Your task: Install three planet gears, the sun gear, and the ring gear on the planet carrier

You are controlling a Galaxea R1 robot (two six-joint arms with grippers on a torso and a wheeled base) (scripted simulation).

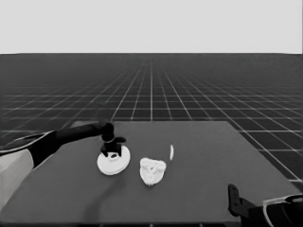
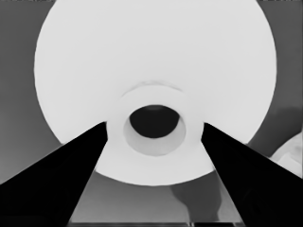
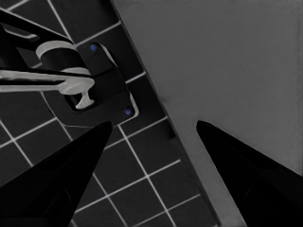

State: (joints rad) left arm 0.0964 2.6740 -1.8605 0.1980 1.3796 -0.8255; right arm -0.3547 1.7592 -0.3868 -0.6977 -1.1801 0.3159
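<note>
Two white assemblies are sitting on the dark table (image 1: 199,189), and the left gripper (image 1: 111,152) is working at one of them. It is reaching in from the left and standing over the larger round part (image 1: 113,161), the ring gear. In the left wrist view its fingers (image 2: 71,179) are spread, one on each side of the raised hub around the centre hole of the larger round part (image 2: 156,80), close to it but not visibly clamping it; I am judging them open.

Just beyond the gripper's far side, the smaller round part (image 1: 152,171) is lying with toothed gears (image 1: 151,165) clustered on top, so the gears appear seated. A thin white piece (image 1: 172,152) is standing further off that way.

Risk from here: the hub is smooth and round, so an off-centre closure could be pushing the ring gear sideways or tilting it as it lifts. Lowered tilted or out of line onto the gears, its teeth could be jamming or knocking gears off.

The right gripper (image 3: 154,142) is waiting, open, at the table's near right corner.
</note>
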